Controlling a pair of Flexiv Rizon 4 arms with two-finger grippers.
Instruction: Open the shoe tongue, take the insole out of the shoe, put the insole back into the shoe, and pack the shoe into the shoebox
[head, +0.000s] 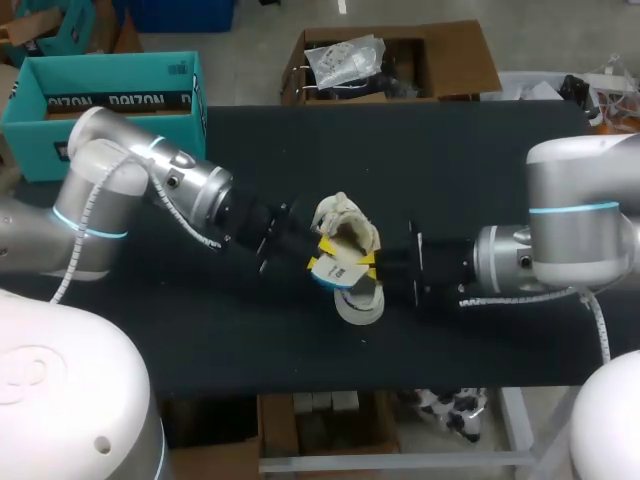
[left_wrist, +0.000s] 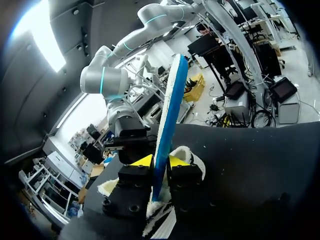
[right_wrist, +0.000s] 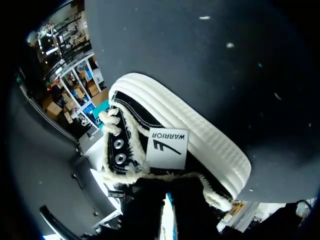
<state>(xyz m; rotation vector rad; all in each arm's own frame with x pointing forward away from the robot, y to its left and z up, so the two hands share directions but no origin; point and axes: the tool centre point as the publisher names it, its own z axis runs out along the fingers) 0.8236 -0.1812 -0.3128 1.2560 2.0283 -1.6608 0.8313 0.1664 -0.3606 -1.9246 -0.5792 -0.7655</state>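
Note:
A black shoe (head: 348, 225) with a white sole and fleece lining is mid-table. In the right wrist view the shoe (right_wrist: 200, 130) shows its sole, eyelets and a hang tag. A blue-and-white insole (head: 335, 270) sticks out of its opening. My left gripper (head: 320, 255) comes in from the left. In the left wrist view the insole (left_wrist: 172, 100) stands on edge, pinched by the left gripper (left_wrist: 161, 161). My right gripper (head: 368, 265) is shut on the insole, as the right gripper (right_wrist: 166, 200) shows up close. The teal shoebox (head: 120, 100) sits open at the back left.
Both arms meet at the shoe from opposite sides, and my right arm (left_wrist: 125, 80) rises just beyond the insole in the left wrist view. The black table top (head: 480, 160) stretches bare behind and in front of the shoe.

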